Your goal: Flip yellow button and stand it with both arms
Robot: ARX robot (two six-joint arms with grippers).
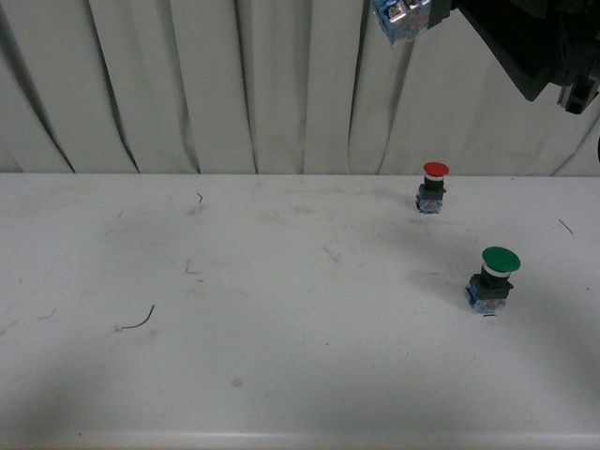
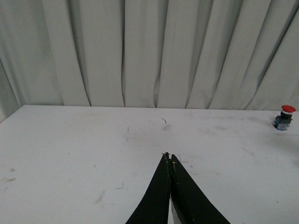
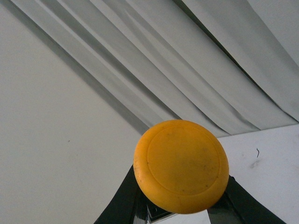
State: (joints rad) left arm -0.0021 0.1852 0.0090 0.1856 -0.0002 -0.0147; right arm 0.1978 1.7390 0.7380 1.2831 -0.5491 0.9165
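Note:
My right gripper is shut on the yellow button; its round yellow-orange cap faces the right wrist camera and hides the neck and base. In the front view the button's blue-grey base shows at the top edge, held high above the table by the black right arm. My left gripper is shut and empty, its two black fingers pressed together above the white table. The left arm is out of the front view.
A red-capped button stands near the table's back edge, also in the left wrist view. A larger green-capped button stands nearer, at the right. A white curtain hangs behind the table. A thin wire scrap lies at the left.

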